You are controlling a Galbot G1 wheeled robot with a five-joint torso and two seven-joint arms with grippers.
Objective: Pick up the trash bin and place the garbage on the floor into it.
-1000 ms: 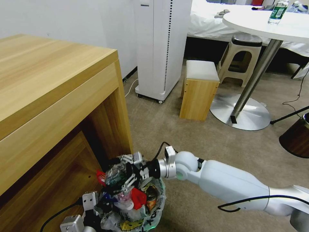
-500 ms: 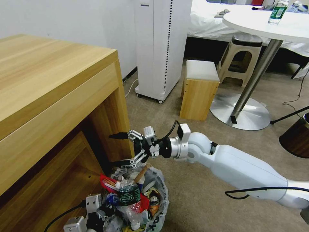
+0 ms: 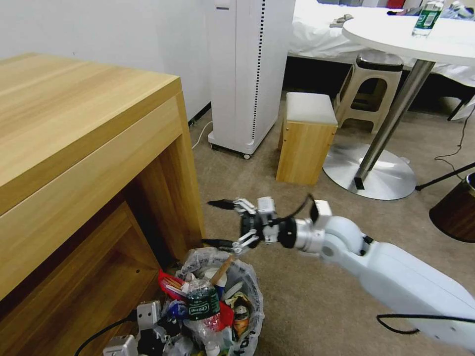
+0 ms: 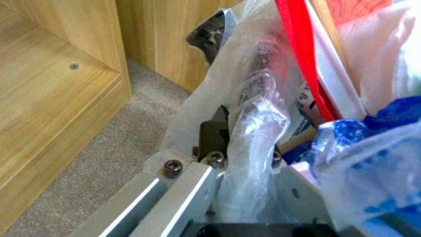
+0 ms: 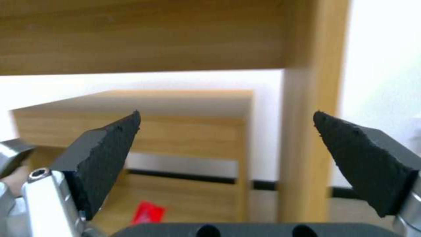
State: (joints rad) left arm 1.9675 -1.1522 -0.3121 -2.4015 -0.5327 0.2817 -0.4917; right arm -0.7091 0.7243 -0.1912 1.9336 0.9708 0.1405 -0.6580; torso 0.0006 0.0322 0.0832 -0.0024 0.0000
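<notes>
Beige carpet (image 3: 297,296), litter-crammed bag-lined bin (image 3: 250,296)

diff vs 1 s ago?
The right gripper lifted out of the bag-lined black trash bin and drew back, open. The left gripper still pinches the bin's rim; the wooden desk is unchanged.

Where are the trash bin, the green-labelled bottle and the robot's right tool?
trash bin (image 3: 251,291), head view, bag-lined rim.
green-labelled bottle (image 3: 202,307), head view, its label.
right tool (image 3: 216,222), head view, gap between open fingertips.
</notes>
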